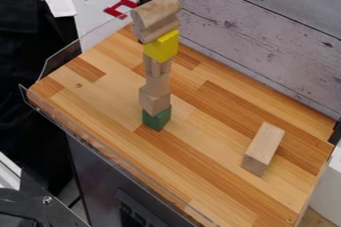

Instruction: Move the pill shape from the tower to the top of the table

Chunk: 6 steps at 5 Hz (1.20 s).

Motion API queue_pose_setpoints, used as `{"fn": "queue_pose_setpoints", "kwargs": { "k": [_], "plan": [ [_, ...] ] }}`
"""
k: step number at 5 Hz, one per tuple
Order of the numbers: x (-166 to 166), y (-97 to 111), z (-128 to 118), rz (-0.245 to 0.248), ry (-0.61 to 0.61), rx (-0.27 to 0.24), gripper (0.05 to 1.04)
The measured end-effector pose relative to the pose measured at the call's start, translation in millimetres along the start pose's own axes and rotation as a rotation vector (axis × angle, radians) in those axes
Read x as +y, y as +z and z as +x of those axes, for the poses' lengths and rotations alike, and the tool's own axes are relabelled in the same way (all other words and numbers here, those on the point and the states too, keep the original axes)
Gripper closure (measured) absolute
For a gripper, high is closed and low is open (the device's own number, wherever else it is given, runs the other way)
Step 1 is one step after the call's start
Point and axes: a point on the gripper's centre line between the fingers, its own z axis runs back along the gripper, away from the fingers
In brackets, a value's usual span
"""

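One pill shape (158, 12) (topmost) | long axis lower-left to upper-right | hand: can't tell

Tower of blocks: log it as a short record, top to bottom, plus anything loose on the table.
top: rounded wooden block, likely the pill shape
next down: another wooden piece
below that: yellow block
middle: plain wooden pieces
base: green block, on the tabletop
loose: long wooden block, lying apart from the tower

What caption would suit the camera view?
Pill-shaped block atop a wooden block tower, a rectangular block lying apart on the tabletop.
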Motion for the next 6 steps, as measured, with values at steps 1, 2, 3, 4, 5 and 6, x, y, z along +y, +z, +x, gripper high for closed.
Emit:
{"fn": "queue_pose_setpoints", "kwargs": {
  "k": [1,2,3,4,5,6],
  "plan": [
    [-3,-7,0,-0.016,-0.006,0.025,0.083],
    [-11,4,-2,-0.062,-0.025,-0.022,0.083],
    [-14,20,-8,-0.069,-0.031,-0.071,0.083],
    [-16,31,-14,-0.049,-0.042,-0.097,0.083],
    [-26,33,-14,-0.051,-0.09,-0.085,0.083],
    [-38,36,-12,-0.042,-0.13,-0.081,0.083]
  ]
}}
